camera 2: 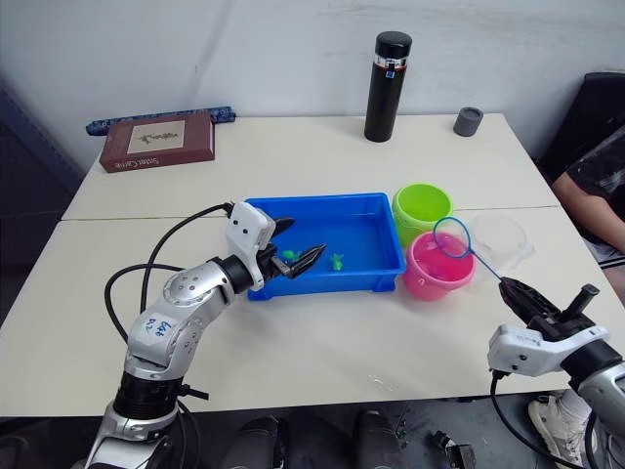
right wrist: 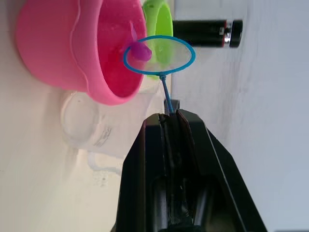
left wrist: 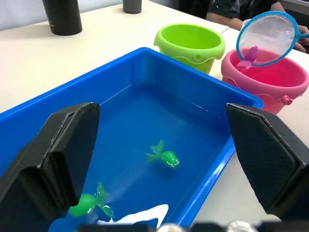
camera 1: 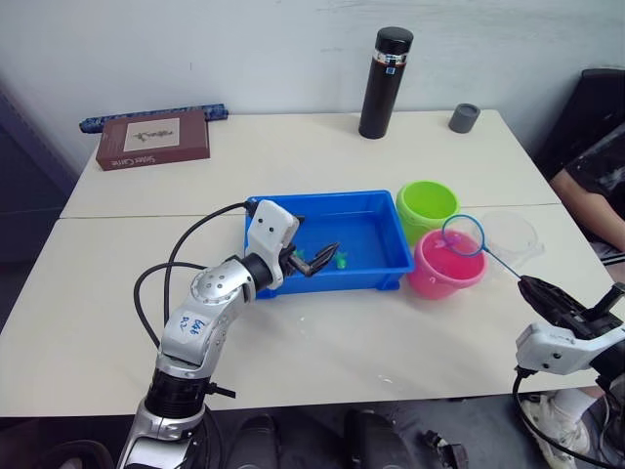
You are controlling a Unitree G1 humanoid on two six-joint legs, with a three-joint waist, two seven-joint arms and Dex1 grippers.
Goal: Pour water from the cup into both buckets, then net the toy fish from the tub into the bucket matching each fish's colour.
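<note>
The blue tub (camera 1: 373,234) sits mid-table with two green toy fish (left wrist: 166,158) (left wrist: 88,204) in shallow water. My left gripper (camera 1: 320,236) hangs open over the tub's left end, with nothing between its fingers. Right of the tub stand the lime green bucket (camera 1: 427,204) and, nearer, the pink bucket (camera 1: 445,269). My right gripper (right wrist: 169,117) is shut on the net's thin handle. The blue-rimmed net (camera 1: 463,234) hovers over the pink bucket with a pink fish (left wrist: 250,53) in its mesh. The clear cup (camera 1: 510,237) stands just right of the pink bucket.
A tall black flask (camera 1: 386,83) and a small grey cup (camera 1: 465,117) stand at the table's far edge. A brown book (camera 1: 153,139) lies at the far left with a dark roll (camera 1: 156,116) behind it. A person (camera 1: 598,186) sits at the right.
</note>
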